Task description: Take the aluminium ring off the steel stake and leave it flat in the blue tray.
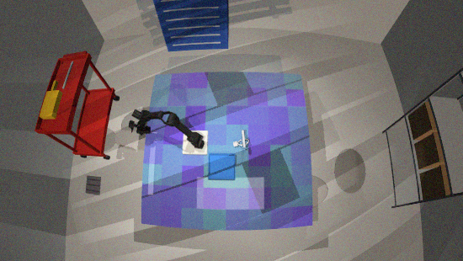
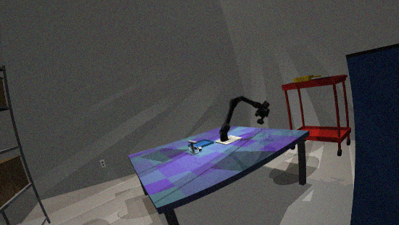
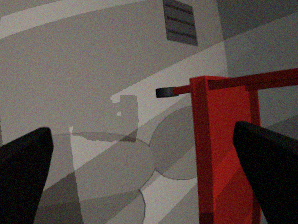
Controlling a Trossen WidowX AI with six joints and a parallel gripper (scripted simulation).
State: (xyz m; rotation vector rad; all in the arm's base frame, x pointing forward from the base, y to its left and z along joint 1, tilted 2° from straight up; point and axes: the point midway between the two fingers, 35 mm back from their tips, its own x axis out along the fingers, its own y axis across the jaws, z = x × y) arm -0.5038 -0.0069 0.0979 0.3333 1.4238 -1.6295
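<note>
Claw (image 1: 132, 120) (image 2: 260, 117) (image 3: 144, 135) wide and empty, turned away from the stake (image 1: 243, 138) (image 2: 193, 146) — whose cross-bar evidently keeps the aluminium ring (image 1: 246, 142) (image 2: 194, 149) captive.

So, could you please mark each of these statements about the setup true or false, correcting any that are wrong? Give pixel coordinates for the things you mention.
1. The end effector (image 1: 134, 119) (image 2: 262, 115) (image 3: 144, 135) is open. True.
2. The ring (image 1: 247, 144) (image 2: 198, 149) already lies in the blue tray (image 1: 221, 167) (image 2: 204, 144). False: it is at the steel stake (image 1: 243, 138) (image 2: 192, 142), outside the tray.
3. The arm stands on a white base plate (image 1: 186, 151) (image 2: 236, 138). True.
4. A yellow object (image 1: 50, 105) (image 2: 302, 78) lies on the lower shelf of the red cart (image 1: 63, 119) (image 2: 315, 83) (image 3: 202, 145). False: it is on the top shelf.
5. The wrist view looks onto the stake. False: it shows the floor and part of the cart.
</note>
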